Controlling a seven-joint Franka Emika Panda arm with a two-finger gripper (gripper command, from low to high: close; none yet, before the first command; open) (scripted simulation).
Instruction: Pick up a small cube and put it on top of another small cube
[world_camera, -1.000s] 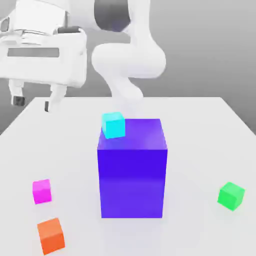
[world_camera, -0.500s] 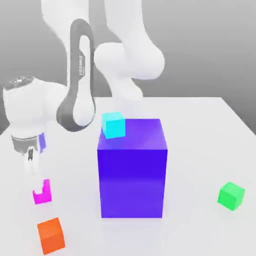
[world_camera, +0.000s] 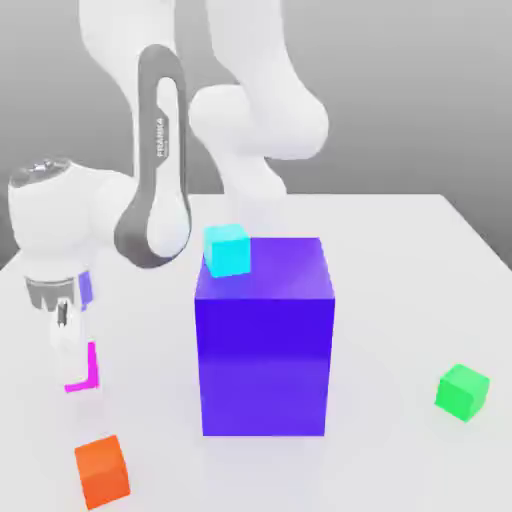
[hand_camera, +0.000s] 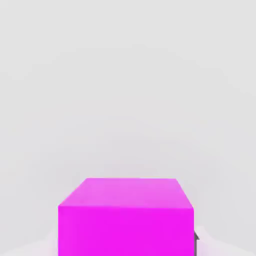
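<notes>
Brightly lit in the exterior view, with the white table (world_camera: 390, 260) washed out and pale toward the camera. Glowing softly across the front of the blue block (world_camera: 264, 365). Shaded gray behind, darker low at both sides. Evenly pale in the hand view, faintly tinted pink near the magenta cube (hand_camera: 126, 225).

Blue block (world_camera: 265, 365), cyan cube (world_camera: 228, 251) on top, blocks low path from gripper (world_camera: 80, 376) to green cube (world_camera: 462, 392). Orange cube (world_camera: 102, 472) near gripper. Bare table (world_camera: 150, 350) between gripper and block.
</notes>
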